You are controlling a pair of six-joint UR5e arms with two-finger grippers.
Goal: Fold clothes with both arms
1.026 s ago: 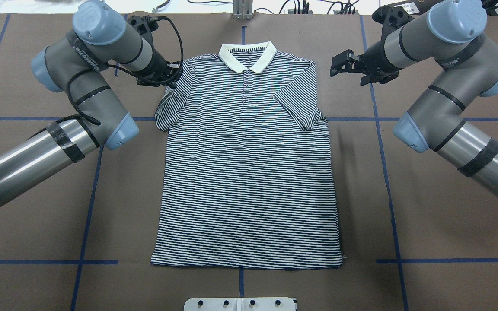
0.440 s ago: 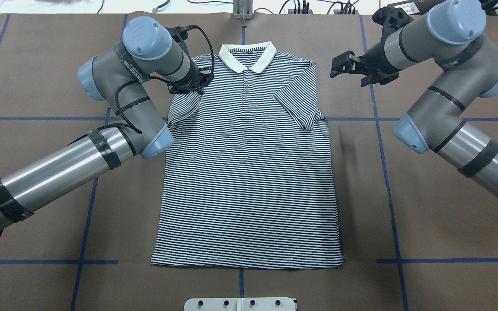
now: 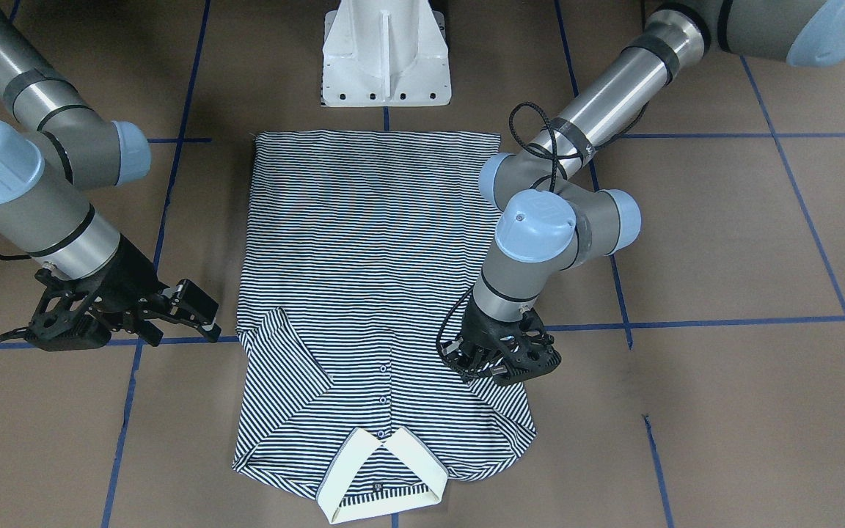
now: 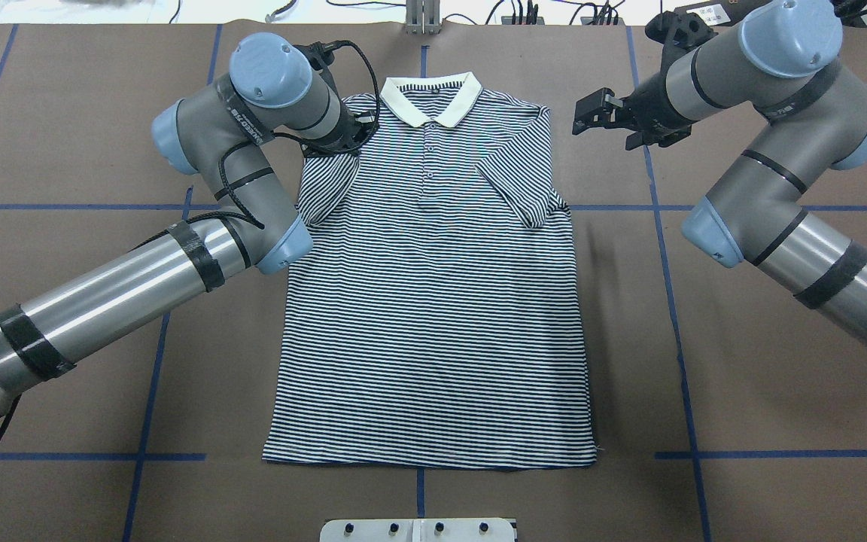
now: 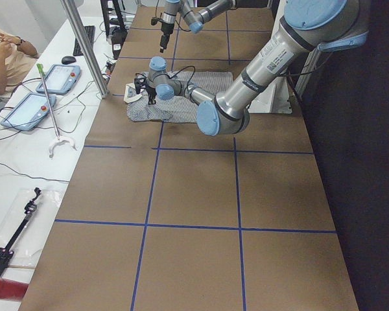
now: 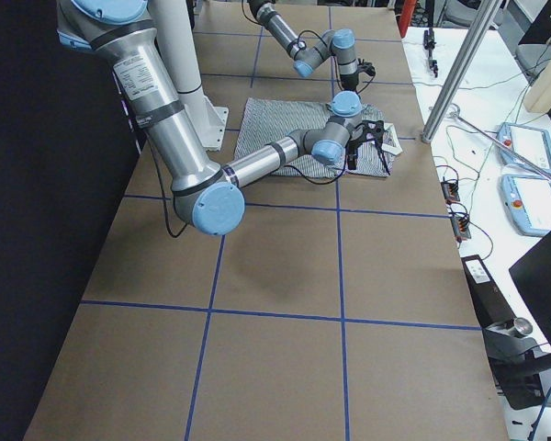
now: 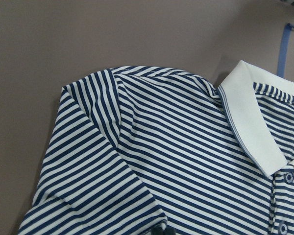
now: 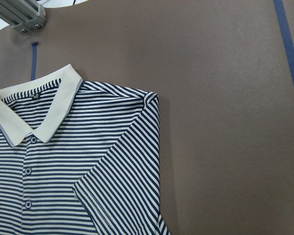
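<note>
The striped polo shirt (image 4: 433, 301) lies flat and face up on the brown table, its cream collar (image 4: 431, 96) at the far side. It also shows in the front-facing view (image 3: 364, 242). My left gripper (image 4: 348, 143) is over the shirt's left shoulder, shut on the left sleeve (image 4: 324, 184) and holding it drawn inward onto the chest; it also shows in the front-facing view (image 3: 492, 367). The right sleeve (image 4: 524, 196) lies folded inward. My right gripper (image 4: 590, 120) is open and empty, hovering beside the right shoulder. The left wrist view shows the shoulder and sleeve (image 7: 103, 161).
The robot's white pedestal base (image 3: 386, 55) stands at the near edge by the shirt's hem. An aluminium post (image 4: 422, 19) and cables sit past the far edge. Blue tape lines (image 4: 674, 301) cross the brown table. An operator (image 5: 0, 58) and tablets are beyond the table.
My left gripper has moved right, from the shirt's outer left edge to over the shoulder, carrying the left sleeve inward. The right arm has hardly moved.
</note>
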